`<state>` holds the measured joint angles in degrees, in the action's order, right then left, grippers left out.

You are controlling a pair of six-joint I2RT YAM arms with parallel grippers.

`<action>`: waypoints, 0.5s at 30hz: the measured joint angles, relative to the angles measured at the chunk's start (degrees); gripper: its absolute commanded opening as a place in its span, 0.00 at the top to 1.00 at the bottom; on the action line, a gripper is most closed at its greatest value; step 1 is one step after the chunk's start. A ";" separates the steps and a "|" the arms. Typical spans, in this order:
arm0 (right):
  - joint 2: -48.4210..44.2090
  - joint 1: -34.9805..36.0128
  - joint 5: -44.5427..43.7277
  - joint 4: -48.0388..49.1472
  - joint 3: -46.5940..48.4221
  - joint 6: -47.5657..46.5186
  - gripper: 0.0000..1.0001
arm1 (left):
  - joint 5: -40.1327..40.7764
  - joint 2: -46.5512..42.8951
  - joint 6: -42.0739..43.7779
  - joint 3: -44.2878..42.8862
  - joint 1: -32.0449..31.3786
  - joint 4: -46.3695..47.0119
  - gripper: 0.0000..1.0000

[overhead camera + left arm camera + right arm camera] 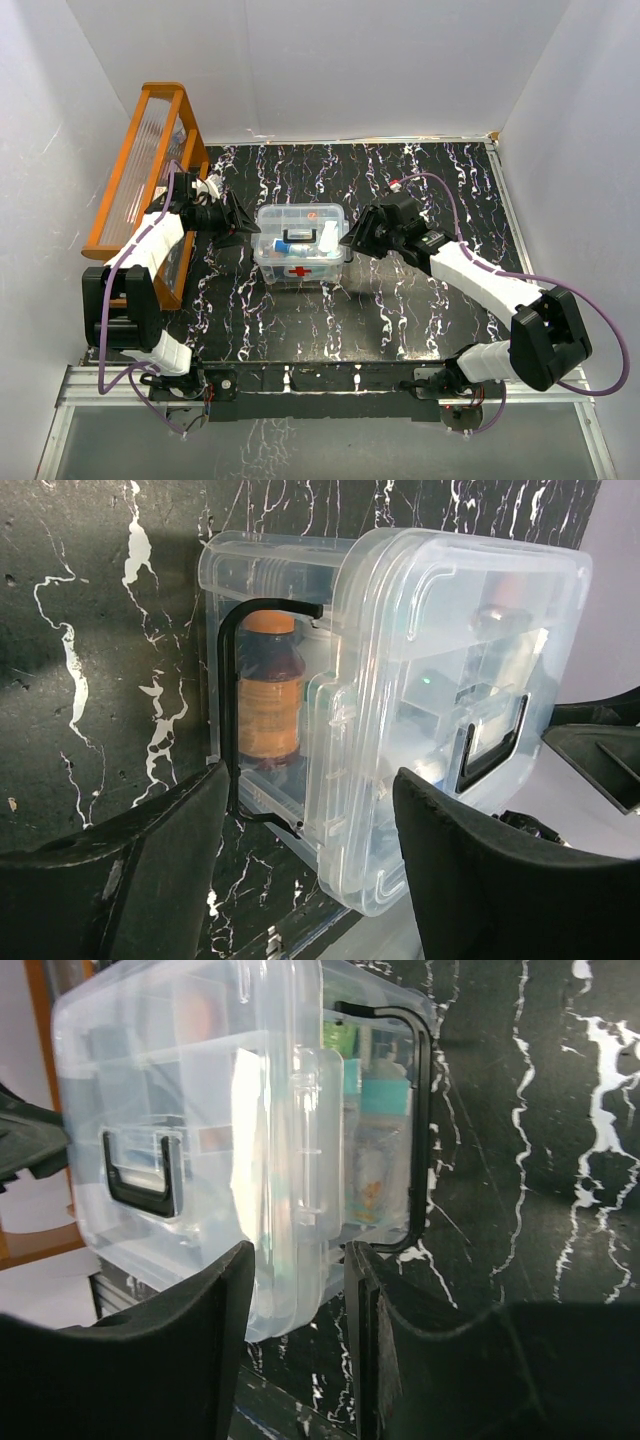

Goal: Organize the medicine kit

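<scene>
1. At the middle of the table (400, 190) stands the box (300, 262), its red cross (299, 271) facing the near edge.
2. The lid (300, 222) sits on the box, with its dark handle (327, 238) on top.
3. Through the lid, the left wrist view shows the compartments of a tray (450, 695).
4. The left gripper (236, 222) is at the box's left end and the right gripper (350, 238) is at its right end, so the box lies between them.
5. In the left wrist view the left gripper's fingers (130, 880) are spread wide. The end of the box and the lid's edge sit in the gap, and no contact is visible.
6. A black wire latch (232, 700) runs down that end of the box. Behind the wall stands a brown bottle (268, 695) with an orange cap.
7. In the right wrist view the right gripper's fingers (150, 1360) are set narrow, and the lower rim of the lid hangs in the gap. It cannot be told whether they press on it.
8. A clasp (312, 1130) on the lid lies just above that gap. A second wire latch (425, 1120) frames the box's right end, and items with teal caps show through the wall.
9. An orange rack (150, 165) stands at the table's left edge, behind the left arm and apart from the box.
</scene>
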<state>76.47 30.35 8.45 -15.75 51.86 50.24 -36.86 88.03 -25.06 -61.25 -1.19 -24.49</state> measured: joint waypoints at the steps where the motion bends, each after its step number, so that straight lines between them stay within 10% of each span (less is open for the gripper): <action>1: 0.02 0.04 -0.55 -0.72 0.00 -0.42 0.62 | -0.09 0.00 0.00 0.00 0.00 0.00 0.35; 15: 0.70 0.04 -2.29 -0.90 0.00 -1.77 0.70 | -2.75 0.00 -0.13 0.00 0.00 0.57 0.61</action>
<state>77.17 30.39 6.15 -16.64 51.86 48.47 -39.62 88.03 -25.19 -61.25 -1.19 -23.92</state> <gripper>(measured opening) 0.310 0.431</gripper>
